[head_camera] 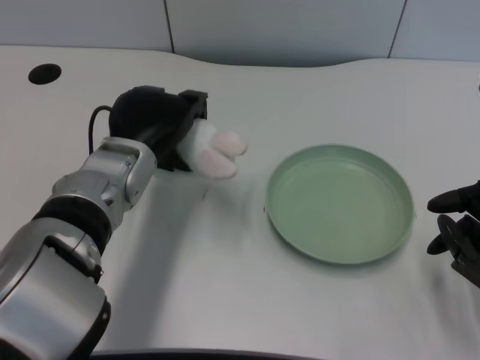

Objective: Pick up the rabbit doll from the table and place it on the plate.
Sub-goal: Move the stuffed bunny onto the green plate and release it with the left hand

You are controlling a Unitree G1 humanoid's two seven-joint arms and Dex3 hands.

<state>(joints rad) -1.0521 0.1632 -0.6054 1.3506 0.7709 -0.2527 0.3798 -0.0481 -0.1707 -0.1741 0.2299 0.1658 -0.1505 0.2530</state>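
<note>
A white and pink rabbit doll (217, 152) sticks out to the right of my left hand (159, 121), which grips it above the table, left of the plate. Most of the doll's body is hidden inside the black hand. The green round plate (300, 225) lies on the white table to the right of the doll, with nothing on it. A gap of bare table separates the doll from the plate's left rim.
My right hand (457, 225) waits at the right edge, just beyond the plate. A dark round hole (44, 73) is in the table at the far left. The table's curved back edge runs along the top.
</note>
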